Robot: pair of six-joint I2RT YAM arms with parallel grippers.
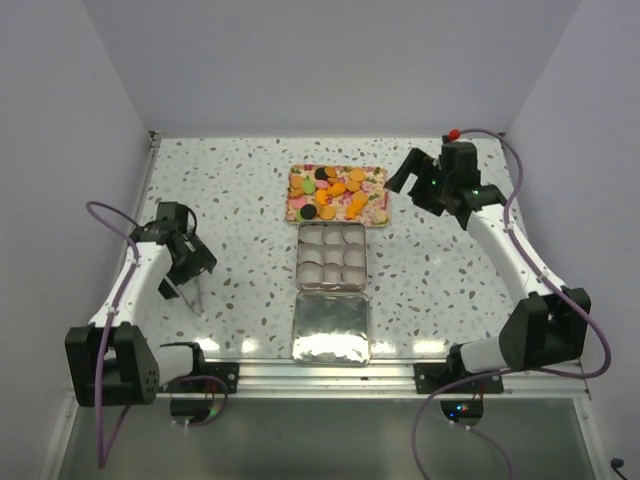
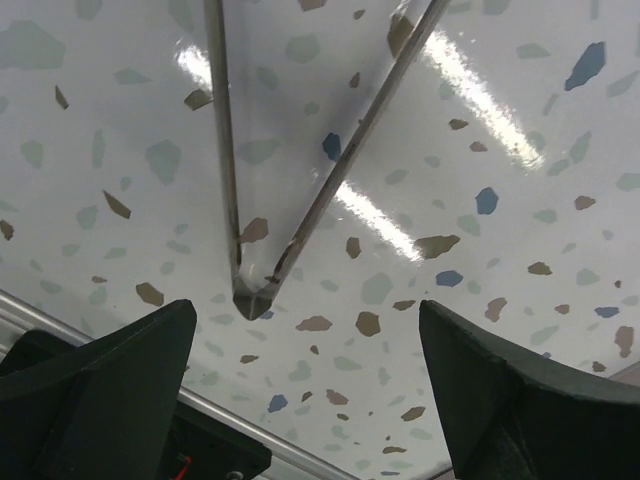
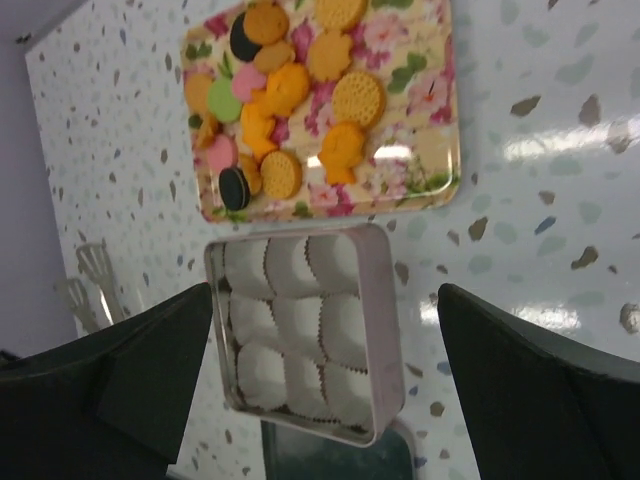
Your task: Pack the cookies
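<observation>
The cookies are small round discs, mostly orange with some pink, green and black, piled on a floral tray at the back centre. They also show in the right wrist view. A square tin holding white paper cups sits just in front of the tray, and its cups hold no cookies. My right gripper is open and empty, raised to the right of the tray. My left gripper is open and empty at the left, just above metal tongs lying on the table.
The tin's lid lies inner side up in front of the tin, near the front rail. It shows in the right wrist view. The tongs lie on the left of the speckled table and also show in the right wrist view.
</observation>
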